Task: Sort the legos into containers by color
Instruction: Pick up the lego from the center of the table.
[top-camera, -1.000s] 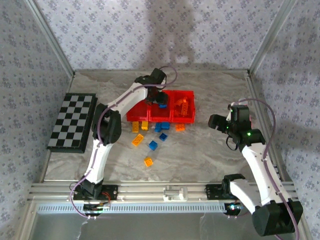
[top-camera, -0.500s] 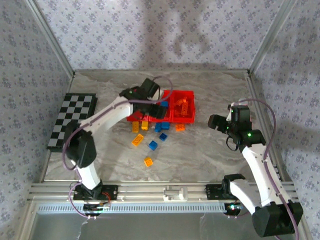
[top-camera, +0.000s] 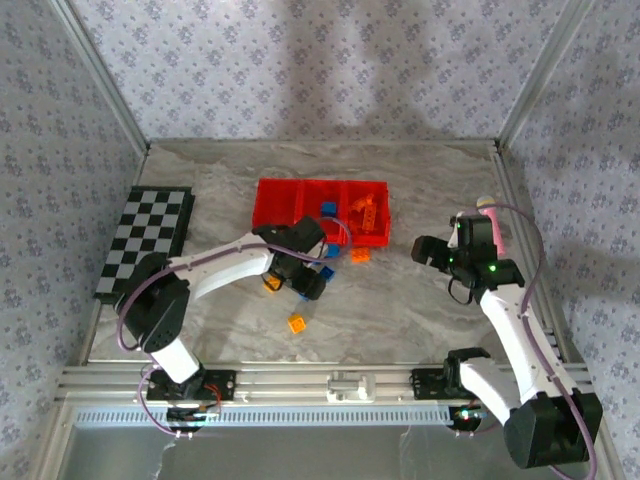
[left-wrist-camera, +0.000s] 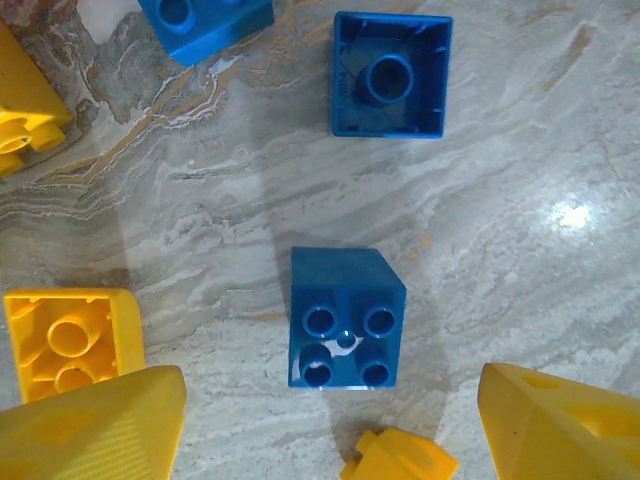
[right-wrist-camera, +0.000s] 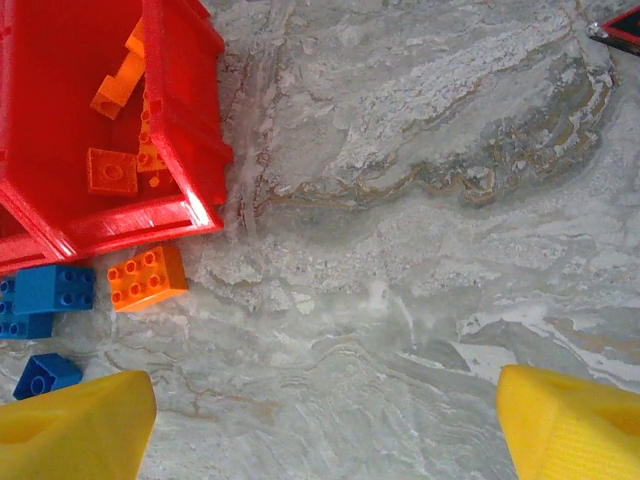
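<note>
Top view: red bins (top-camera: 275, 190), three in a row, toward the back of the marble table (top-camera: 420, 310). A blue piece (top-camera: 327, 208) is in the middle bin, orange pieces (top-camera: 368, 212) in the right-hand bin. Loose bricks are scattered on the table just in front of the bins. A lone orange brick (top-camera: 296, 323) lies apart, nearer the arm bases.

Left claw (top-camera: 308, 282) is low over the loose cluster, spread wide, pinching nothing. Its wrist view shows yellow fingers (left-wrist-camera: 100, 430) at both lower corners. A studs-up blue brick (left-wrist-camera: 345, 330) lies on the table between them, touching neither. Beyond it is an upturned blue brick (left-wrist-camera: 390, 75), hollow side showing. An upturned yellow brick (left-wrist-camera: 65, 340) sits just beside the finger at the picture's left, and a second yellow brick (left-wrist-camera: 25, 110) is at the frame's left edge.

Right claw (top-camera: 425, 248) hangs to the right of the bins, also spread. In its wrist view there is bare table between the fingers. A flat orange brick (right-wrist-camera: 147, 278) rests on the table just outside the bin's corner, with a blue pair (right-wrist-camera: 45, 295) beside it.

Checkered board (top-camera: 145, 240) at the table's left. Pink cylinder (top-camera: 487, 203) behind the right arm
</note>
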